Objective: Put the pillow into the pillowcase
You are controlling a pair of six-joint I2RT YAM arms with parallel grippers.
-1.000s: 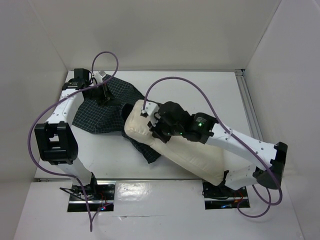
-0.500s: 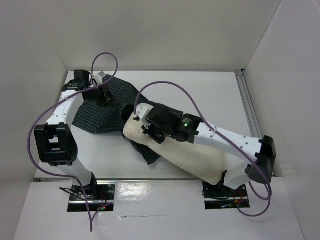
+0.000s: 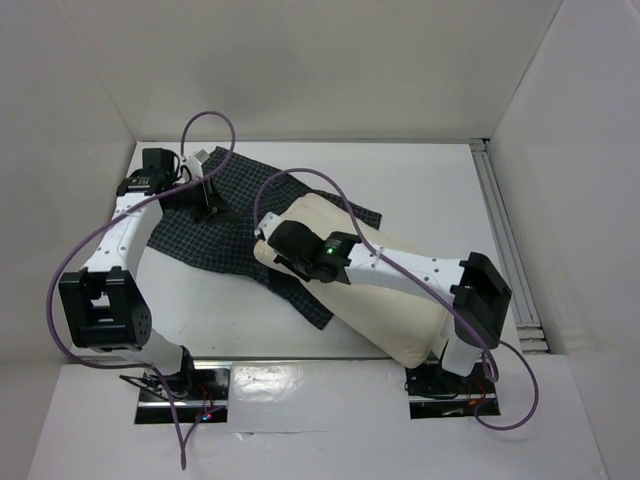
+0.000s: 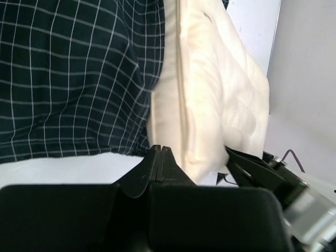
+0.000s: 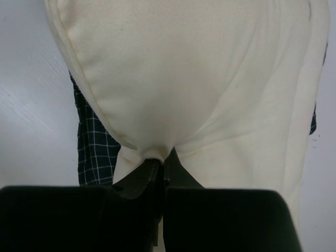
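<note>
On the table (image 3: 430,190), the pillow (image 3: 395,320) is lying across the pillowcase (image 3: 215,240), apparently not yet going in.
Over on the left, the left gripper (image 3: 207,200) is sitting fully closed at the pillowcase edge, though I cannot tell whether it is nipping any cloth. No open mouth is showing, so finding one is looking like the job ahead. Moving right, the right gripper (image 3: 268,245) is clamping a puckered fold at the pillow end lying on the case, with all the stuffing waiting to be done.
</note>
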